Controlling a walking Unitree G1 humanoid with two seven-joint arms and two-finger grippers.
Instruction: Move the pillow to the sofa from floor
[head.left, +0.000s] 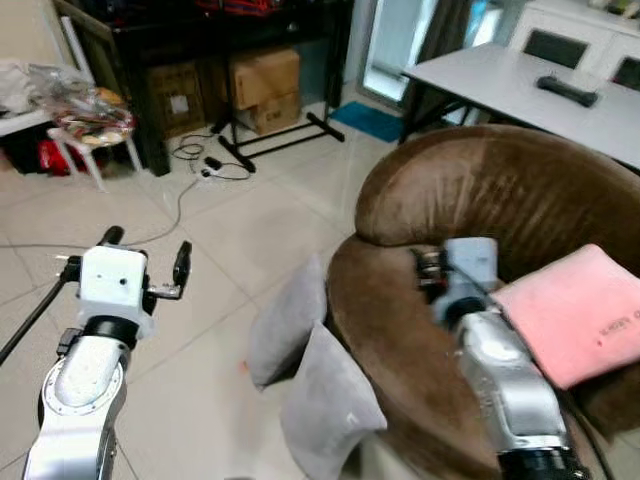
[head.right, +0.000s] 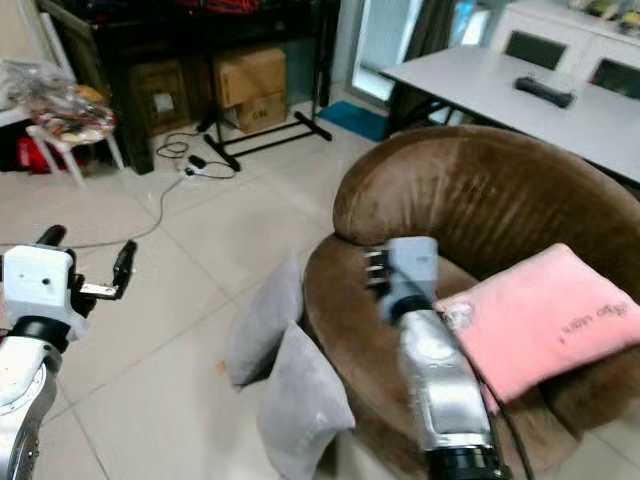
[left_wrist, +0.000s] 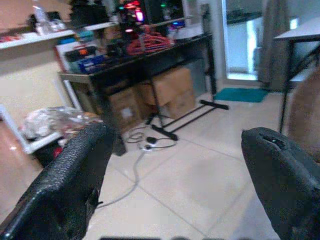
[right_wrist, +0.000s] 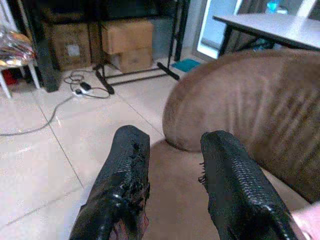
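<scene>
We stand beside a round brown sofa (head.left: 500, 200) with both arms raised and nothing in either gripper. A pink pillow (head.left: 575, 310) already lies on the seat, leaning toward the backrest on our right side, so that much of the job looks settled. Two grey pillows (head.left: 300, 370) are not yet moved: they stand on edge on the tiled floor (head.left: 250, 240), leaning against the sofa's outer front wall, one just behind the other and touching it. Our right gripper (right_wrist: 172, 175) hangs over the sofa seat near the pink pillow, its two black fingers parted with a clear gap between them and only brown upholstery beyond. Our left gripper (head.left: 145, 265) is held out over bare tiles, well apart from the grey pillows, its fingers (left_wrist: 75, 180) spread wide and empty. By our reading we are partway through: one cushion placed, two left on the floor. What remains, as we judge it, is to bend toward the nearer grey pillow, close on its upper edge, lift it over the sofa's rim and set it on the seat, then do the same for the other. Farther off are cardboard boxes (head.left: 265, 90) under a dark shelf, a loose cable (head.left: 200, 160) on the tiles and a white table (head.left: 520, 85) behind the sofa.
</scene>
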